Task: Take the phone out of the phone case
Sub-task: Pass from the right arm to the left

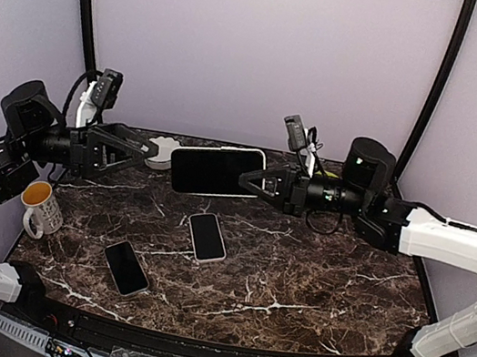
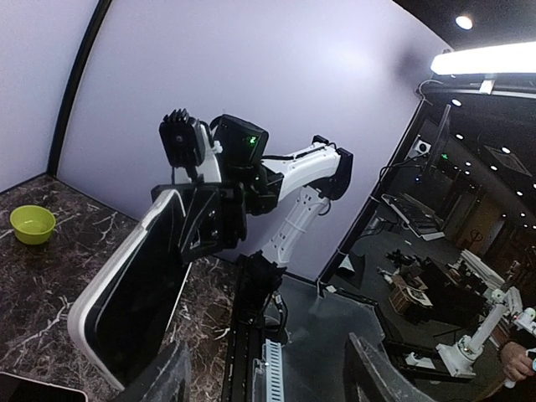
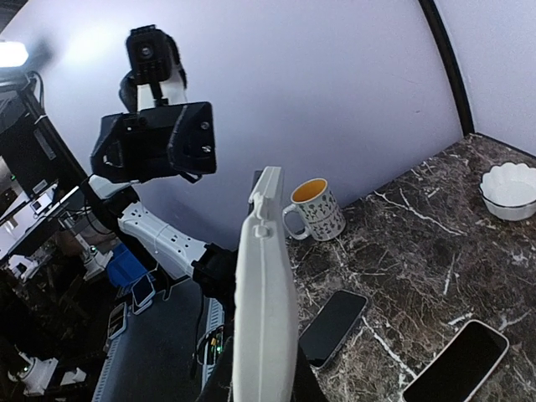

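The right gripper [image 1: 247,180] is pinched hard on one short end of the phone [image 1: 217,170], holding it in the air above the worktop [image 1: 321,286]. That offers the free end to the left gripper [image 1: 148,155], fingers spread just beside it, apparently not touching. The white case [image 3: 264,293] is still on, so I'd guess the left arm is there to peel it.

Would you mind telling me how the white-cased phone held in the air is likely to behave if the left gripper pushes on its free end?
It is probably stiff: the phone juts level from the right gripper without sagging. Held by one end only, it may pivot or slip. The glossy screen looks slippery; the white case likely flexes a little.
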You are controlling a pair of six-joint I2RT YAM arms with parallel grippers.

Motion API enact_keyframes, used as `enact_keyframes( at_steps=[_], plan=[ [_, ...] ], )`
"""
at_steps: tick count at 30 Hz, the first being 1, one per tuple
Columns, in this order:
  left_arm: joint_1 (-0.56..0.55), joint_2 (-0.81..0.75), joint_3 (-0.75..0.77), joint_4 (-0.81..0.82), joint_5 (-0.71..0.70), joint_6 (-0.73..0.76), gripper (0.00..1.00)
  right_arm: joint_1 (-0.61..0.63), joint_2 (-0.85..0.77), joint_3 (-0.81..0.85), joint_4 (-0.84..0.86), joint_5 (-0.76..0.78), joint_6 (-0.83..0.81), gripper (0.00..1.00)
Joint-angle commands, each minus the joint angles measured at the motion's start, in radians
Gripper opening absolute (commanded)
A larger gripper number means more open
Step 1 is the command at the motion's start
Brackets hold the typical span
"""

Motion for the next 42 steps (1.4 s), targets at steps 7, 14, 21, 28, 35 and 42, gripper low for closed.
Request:
enact_keyframes(
  at_steps=[7,14,21,28,35,42],
  plan=[
    [0.0,0.021,-0.063,0.221,0.172,-0.147,0.6,-0.001,-0.037,-0.041,0.4,-0.167,-0.006,0.0],
    [0.0,0.006,-0.098,0.273,0.205,-0.187,0.56,-0.002,0.017,0.006,0.449,-0.218,0.085,0.0],
    [-0.001,0.023,-0.125,0.369,0.217,-0.236,0.54,-0.001,0.058,0.024,0.484,-0.237,0.148,0.0],
    [-0.006,0.035,-0.135,0.398,0.226,-0.248,0.53,-0.001,0.063,0.027,0.478,-0.238,0.159,0.0],
    [-0.008,0.04,-0.139,0.402,0.211,-0.243,0.53,-0.001,0.07,0.031,0.478,-0.253,0.181,0.0],
    [-0.014,0.044,-0.144,0.435,0.212,-0.259,0.53,0.001,0.072,0.03,0.465,-0.242,0.185,0.0]
  ],
)
